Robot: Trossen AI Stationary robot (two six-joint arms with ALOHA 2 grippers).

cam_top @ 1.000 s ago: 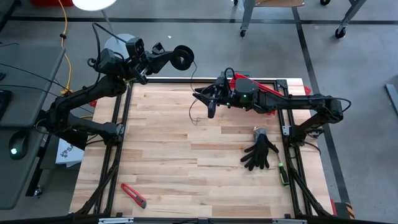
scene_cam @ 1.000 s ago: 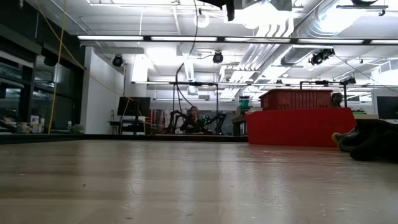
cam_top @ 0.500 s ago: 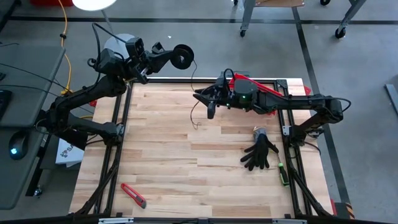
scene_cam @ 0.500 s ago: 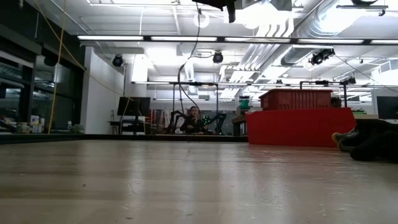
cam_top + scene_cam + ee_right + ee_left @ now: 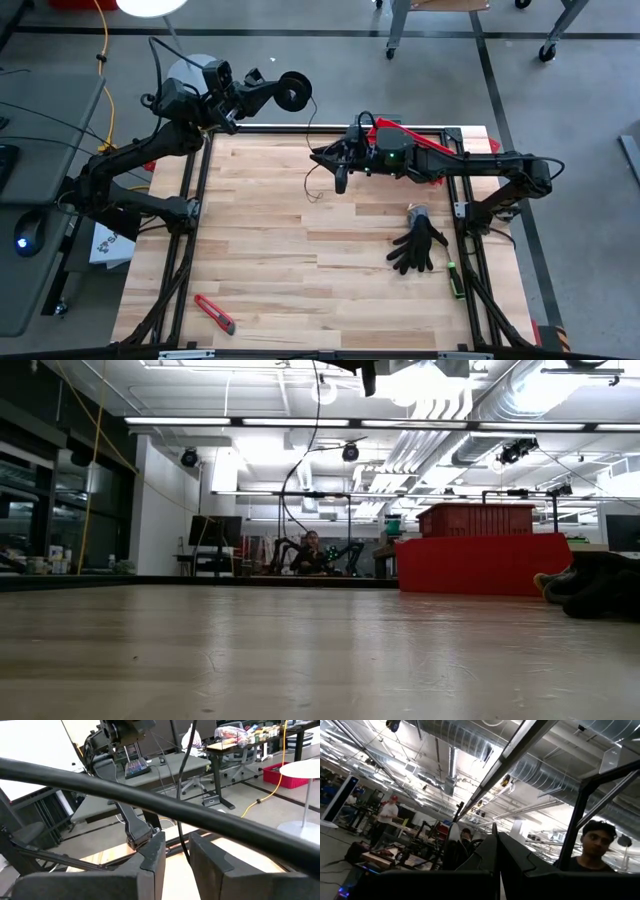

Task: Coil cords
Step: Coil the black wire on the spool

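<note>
High view: my left gripper (image 5: 270,86) is clenched on the black spool (image 5: 293,92), held just beyond the table's far edge, near its far-left corner. One thin dark cord (image 5: 312,150) drops from the spool and runs to my right gripper (image 5: 338,172), which hangs above the far-middle of the table (image 5: 260,260). The cord's loose tail hangs in the air just below that gripper. Count: one spool, one cord, one black glove (image 5: 418,245) near the right edge, one red utility knife (image 5: 214,313) near the near-left corner, one green-handled tool (image 5: 455,280) at the right edge, one red bin (image 5: 425,148) under my right arm.

Low view: the cord (image 5: 300,470) hangs as a single loop from above; neither gripper shows clearly.

Left wrist view: my fingers (image 5: 490,855) are pressed together; the spool itself is not distinguishable here.

Right wrist view: my fingers (image 5: 150,855) stand a narrow gap apart with the cord (image 5: 182,820) running between them; whether they pinch it, I cannot tell.

Procedure, as I judge it: keep the spool steady, let the cord slide lightly through the right fingers under mild tension, and lay each turn evenly, avoiding slack or snags.
</note>
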